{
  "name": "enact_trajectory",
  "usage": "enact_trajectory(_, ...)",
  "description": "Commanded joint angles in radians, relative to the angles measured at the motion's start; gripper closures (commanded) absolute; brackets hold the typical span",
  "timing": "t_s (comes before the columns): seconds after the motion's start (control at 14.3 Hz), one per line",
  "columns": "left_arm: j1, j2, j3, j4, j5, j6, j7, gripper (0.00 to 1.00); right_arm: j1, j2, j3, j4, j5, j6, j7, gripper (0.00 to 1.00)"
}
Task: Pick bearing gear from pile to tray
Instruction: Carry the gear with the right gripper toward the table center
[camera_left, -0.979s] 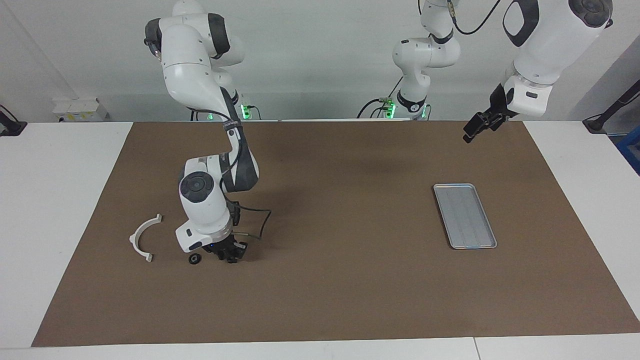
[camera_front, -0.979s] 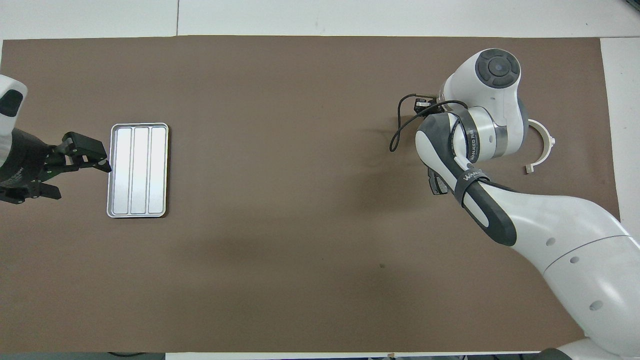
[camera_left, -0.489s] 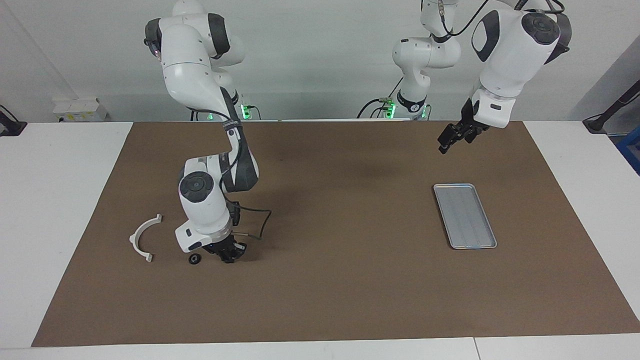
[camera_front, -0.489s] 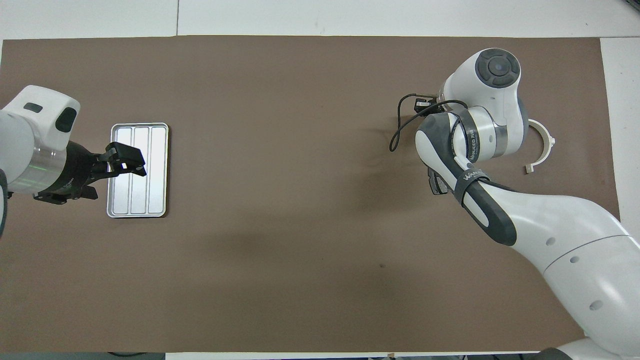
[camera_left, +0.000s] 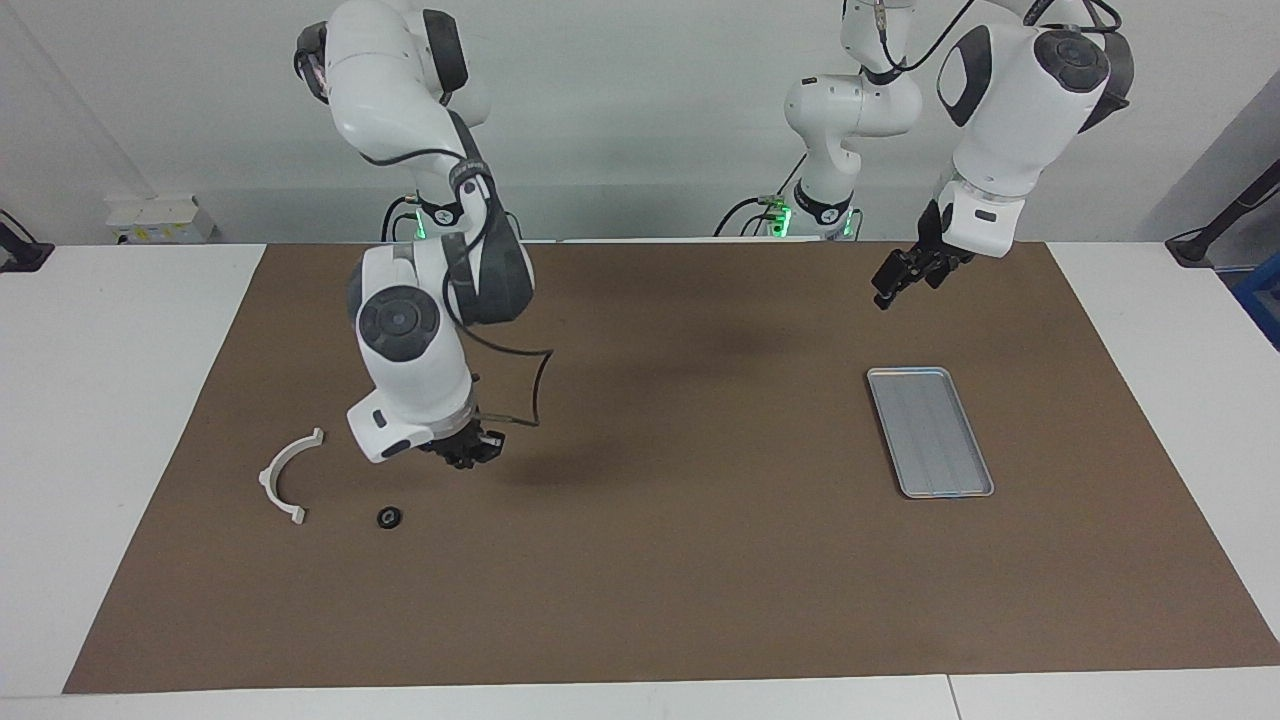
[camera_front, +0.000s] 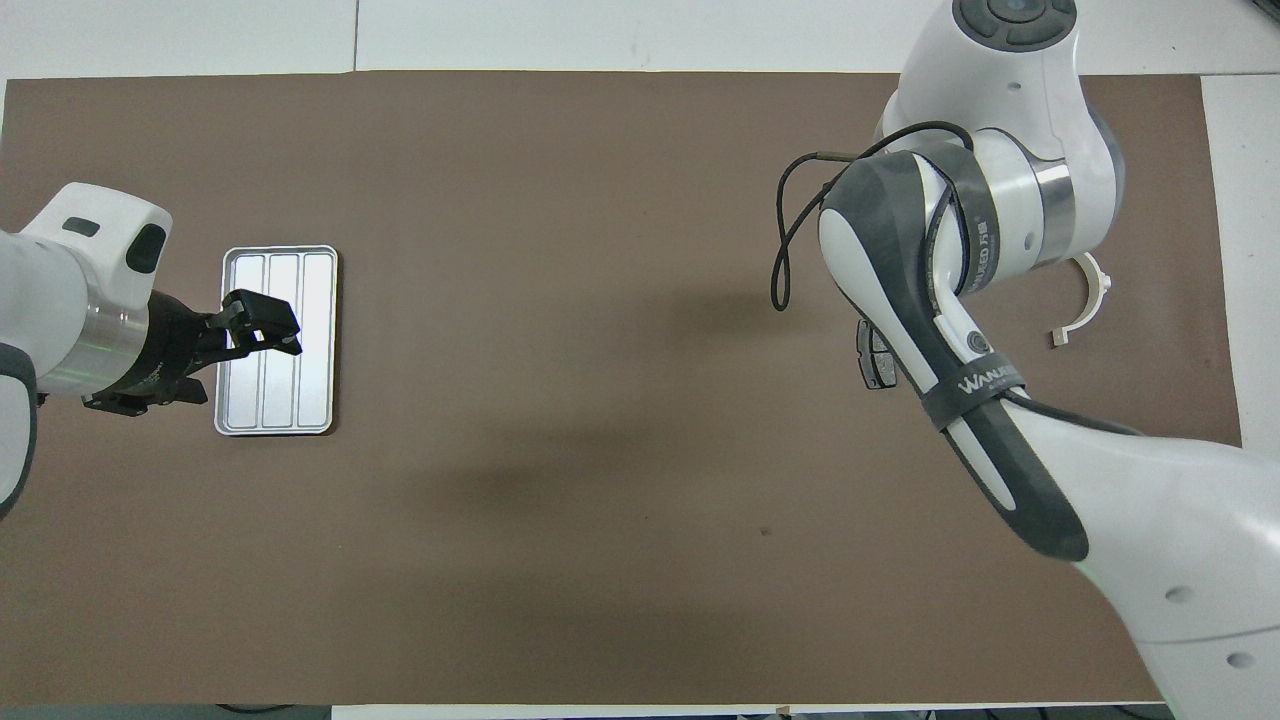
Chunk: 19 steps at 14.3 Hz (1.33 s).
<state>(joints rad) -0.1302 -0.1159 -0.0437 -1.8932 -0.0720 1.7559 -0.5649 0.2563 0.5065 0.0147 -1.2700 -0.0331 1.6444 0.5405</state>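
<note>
**Right arm's end of the table.** The pile lies here on the brown rectangular mat (camera_left: 700, 560). A white curved half-ring plastic bracket (camera_left: 266, 478) rests flat on the mat. Near it, and farther from the robots, lies a small black round ring-shaped part (camera_left: 389, 517). The two are apart, and the gripper touches neither. A dark grey brake pad (camera_front: 872, 358) shows partly from under the right arm in the overhead view. It lies nearer to the robots than the ring-shaped part.

**Right gripper.** The right gripper (camera_left: 465, 458) hangs clear of the mat, over the area beside the ring-shaped part. Its fingertips are a little apart. Whether a part is pinched between them cannot be told.

**Left arm's end of the table.** The flat rectangular silver-grey metal tray (camera_left: 930, 432) with rounded corners lies flat on the mat, well apart from the pile.

**Left gripper.** The left gripper (camera_left: 884, 293) is raised in the air at the tray's end of the mat. It overlaps the tray in the overhead view. Its fingers are spread and grip nothing.
</note>
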Motion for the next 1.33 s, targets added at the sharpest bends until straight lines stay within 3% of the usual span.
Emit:
enact_trajectory(0.0,-0.043,-0.009,0.01,-0.041,-0.012,0.049,-0.044,0.0,0.076,-0.043,0.033,0.012,0.041,-0.06,0.234,1.0)
enact_trajectory(0.14,-0.066,0.037,0.012,-0.037,-0.011,0.079,-0.052,0.0,0.173,-0.042,0.048,0.029,0.056,-0.023,0.497,1.0)
enact_trajectory(0.42,-0.08,0.09,0.012,-0.037,-0.008,0.12,-0.05,0.0,0.291,-0.029,0.05,-0.005,0.059,0.098,0.735,1.0)
enact_trajectory(0.7,-0.065,0.09,0.012,-0.043,0.009,0.108,0.092,0.0,0.359,-0.013,0.05,-0.127,0.048,0.26,0.834,1.0)
enact_trajectory(0.91,-0.013,0.09,0.013,-0.059,0.009,0.114,0.304,0.0,0.403,0.073,0.047,-0.141,0.013,0.368,0.895,1.0)
enact_trajectory(1.26,0.003,0.081,0.013,-0.119,0.009,0.175,0.319,0.0,0.409,0.112,0.048,-0.192,0.002,0.48,0.908,1.0)
